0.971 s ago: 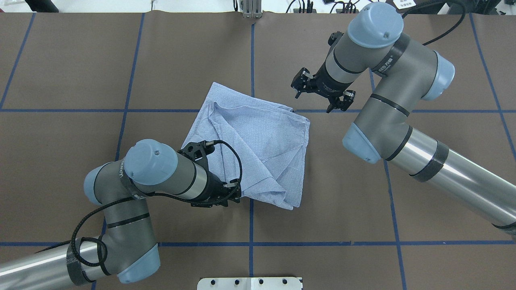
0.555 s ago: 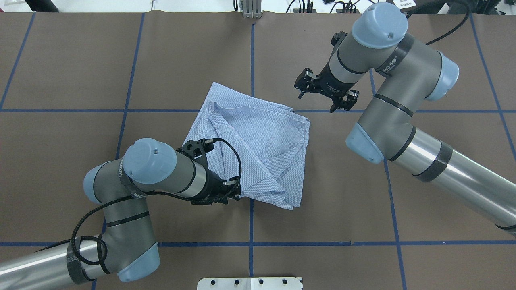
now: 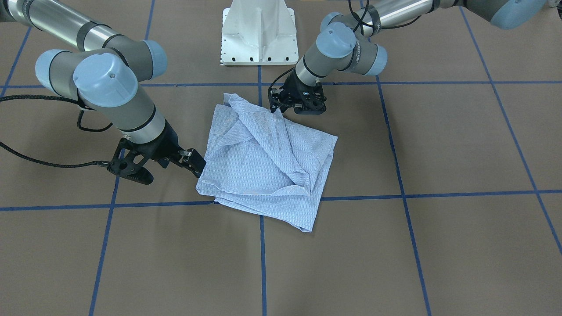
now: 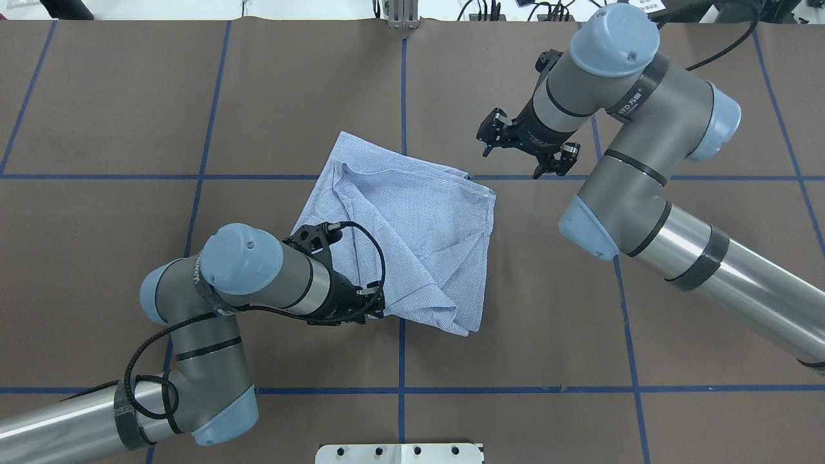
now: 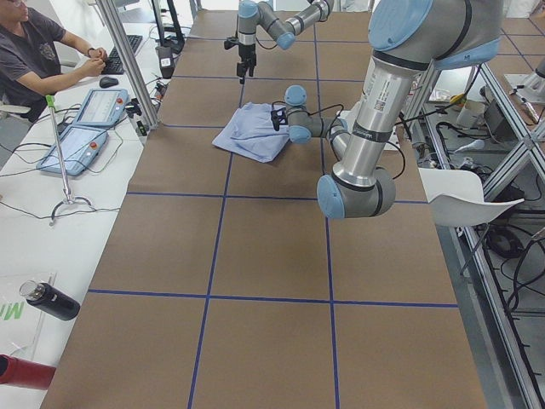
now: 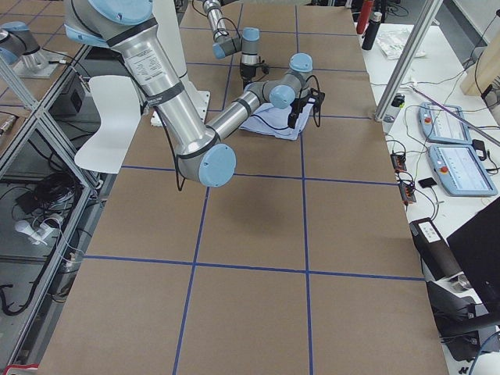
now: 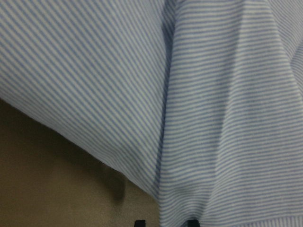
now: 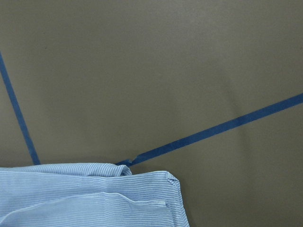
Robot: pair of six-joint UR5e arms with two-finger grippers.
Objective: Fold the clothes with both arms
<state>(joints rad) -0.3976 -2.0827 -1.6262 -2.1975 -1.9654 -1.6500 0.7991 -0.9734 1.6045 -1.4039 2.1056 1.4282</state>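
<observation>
The brown paper-covered worktop (image 4: 97,96), marked by blue tape lines (image 4: 129,176), carried everything. Over it reached the silver-grey left arm (image 4: 258,277) and the silver-grey right arm (image 4: 619,154), both with light blue joint caps. Near the middle lay the light blue, finely white-striped cotton shirt (image 4: 412,225), folded into a rough square and turned cornerwise across a tape crossing, its layers loose and creased.

The black right gripper (image 4: 510,164) hung with its fingers spread wide and empty, just beside the shirt's far right corner. The black left gripper (image 4: 372,304) sat low against the near left edge. Its wrist view showed mostly cloth up close, so I cannot tell whether it was pinching it.

The shirt would probably handle as light, limp and sliding. Corners or folded edges looked the best holds, with all layers pinched together.
</observation>
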